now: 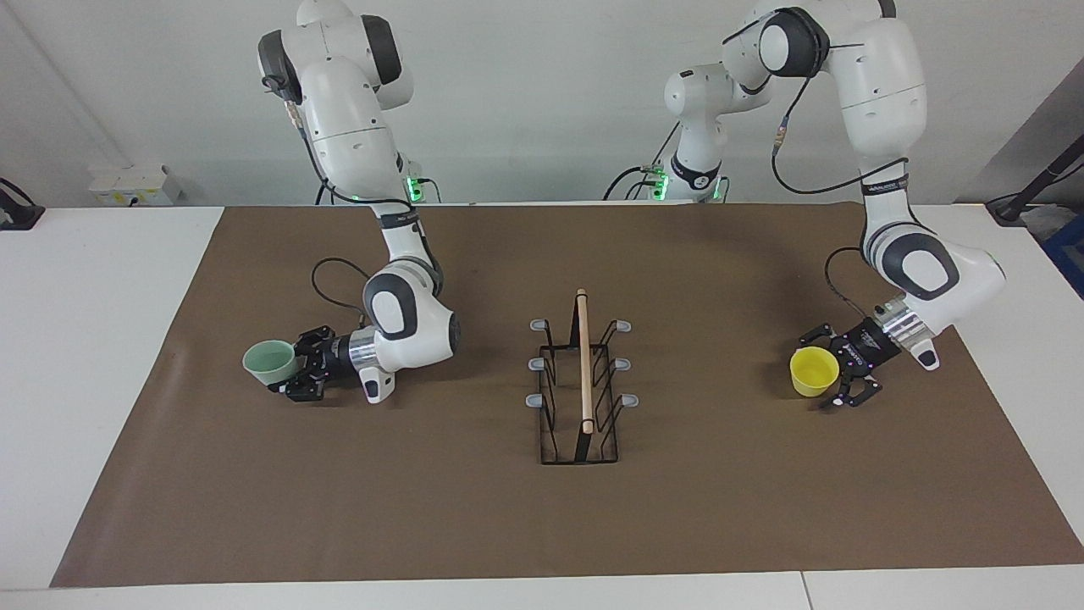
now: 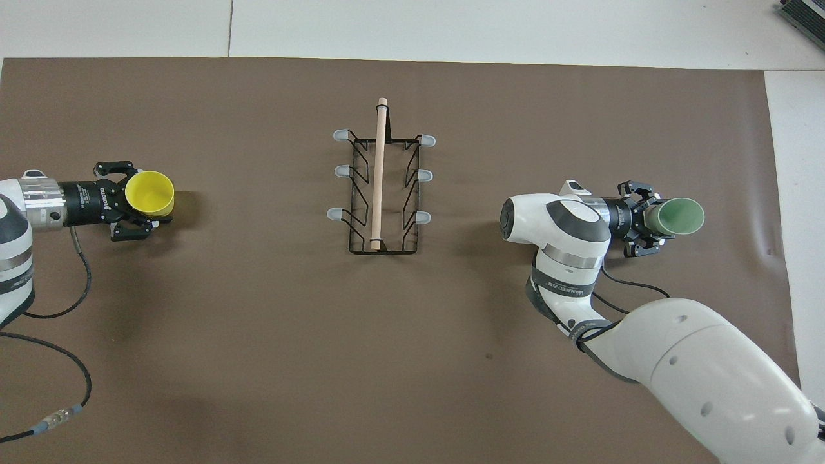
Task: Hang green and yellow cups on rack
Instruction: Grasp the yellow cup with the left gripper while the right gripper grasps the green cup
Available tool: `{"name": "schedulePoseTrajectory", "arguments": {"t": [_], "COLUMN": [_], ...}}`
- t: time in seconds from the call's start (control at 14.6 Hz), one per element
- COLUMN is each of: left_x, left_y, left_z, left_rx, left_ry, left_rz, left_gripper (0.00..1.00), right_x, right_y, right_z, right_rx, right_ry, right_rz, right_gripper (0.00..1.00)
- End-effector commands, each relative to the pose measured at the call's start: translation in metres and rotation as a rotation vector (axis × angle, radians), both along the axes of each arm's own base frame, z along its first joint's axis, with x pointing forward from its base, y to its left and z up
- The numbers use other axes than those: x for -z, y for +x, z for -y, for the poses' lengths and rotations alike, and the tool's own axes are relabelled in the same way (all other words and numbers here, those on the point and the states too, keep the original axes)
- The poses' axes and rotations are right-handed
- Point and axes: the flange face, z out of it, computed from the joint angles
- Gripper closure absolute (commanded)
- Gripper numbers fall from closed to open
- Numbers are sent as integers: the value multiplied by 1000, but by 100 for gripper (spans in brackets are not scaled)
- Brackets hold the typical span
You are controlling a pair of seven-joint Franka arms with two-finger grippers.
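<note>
rack (image 1: 581, 381) mid-table, a cup (image 1: 270, 364) at each end – both well apart

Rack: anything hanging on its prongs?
No. All six prongs of the rack are bare; the green cup and yellow cup sit at the grippers, apart from it.

Two glossy white arms (image 1: 356, 127) with dark grey joint caps, silver wrist rings, black linkage grippers, looping black cables, green base lights.

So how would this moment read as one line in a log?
left claw: at yellow cup | right claw: gripping green cup | rack: empty
</note>
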Motion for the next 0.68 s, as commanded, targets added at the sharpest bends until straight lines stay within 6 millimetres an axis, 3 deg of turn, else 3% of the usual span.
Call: {"name": "schedulePoseTrajectory", "arguments": {"t": [0.0, 0.21, 0.41, 0.62], "left_x": [-22, -38, -81, -123], "left_y": [-10, -3, 10, 10], "left_z": [15, 18, 19, 27], "left_rx": [71, 83, 117, 213], "left_ry": [18, 23, 69, 187], "left_rz": [99, 128, 197, 241], "left_gripper": [100, 100, 100, 100], "right_x": [-38, -80, -122, -161], "right_y": [17, 41, 50, 45], "right_z": [-5, -27, -58, -68], "right_rx": [52, 159, 275, 357], "right_ry": [87, 240, 385, 541], "right_rz": [79, 178, 280, 310], "right_gripper": [100, 100, 100, 100]}}
